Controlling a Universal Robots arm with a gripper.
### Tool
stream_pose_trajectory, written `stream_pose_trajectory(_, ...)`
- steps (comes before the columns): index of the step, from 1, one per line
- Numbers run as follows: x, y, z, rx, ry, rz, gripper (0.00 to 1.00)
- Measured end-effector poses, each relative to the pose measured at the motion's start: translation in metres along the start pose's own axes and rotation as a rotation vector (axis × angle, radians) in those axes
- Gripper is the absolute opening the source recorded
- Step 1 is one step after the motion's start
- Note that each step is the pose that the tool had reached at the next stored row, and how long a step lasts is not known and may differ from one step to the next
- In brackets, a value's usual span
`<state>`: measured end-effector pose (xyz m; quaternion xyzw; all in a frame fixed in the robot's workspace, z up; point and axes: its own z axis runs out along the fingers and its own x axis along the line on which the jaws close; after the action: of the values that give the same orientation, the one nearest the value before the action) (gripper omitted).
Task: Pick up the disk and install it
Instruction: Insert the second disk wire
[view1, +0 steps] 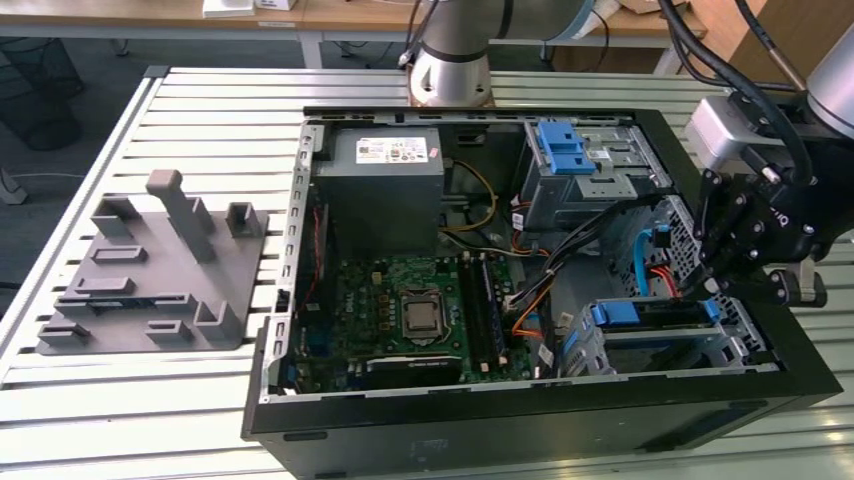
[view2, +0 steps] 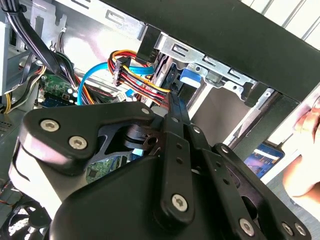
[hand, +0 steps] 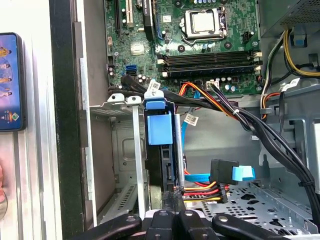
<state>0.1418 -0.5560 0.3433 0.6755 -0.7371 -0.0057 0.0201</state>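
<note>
Hovering over the open computer case (view1: 534, 430), the gripper (view1: 738, 262) is hanging at the exterior view's right, just above the lower drive cage (view1: 747, 345). The disk (view1: 651, 313) is already sitting inside that cage, its blue carrier end facing out toward the motherboard (view1: 400, 320). In the first wrist view the disk (hand: 161, 145) is standing edge-on in its slot between metal rails, and the fingertips (hand: 172, 196) are pressing together, clenched with nothing between them, right at its near end. Coloured power wires (hand: 205, 190) are running just beside them.
</note>
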Motion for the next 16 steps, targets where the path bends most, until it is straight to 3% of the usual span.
stream_pose_trajectory(3,0.0001,0.002,0.0,0.0,0.0001,0.0,0.11)
stream_pose_trajectory(13,0.0017,0.0192,0.0008,0.0015,-0.0001,0.0,0.11)
stream_pose_trajectory(16,0.0018,0.0199,-0.003,0.0022,-0.0001,0.0,0.11)
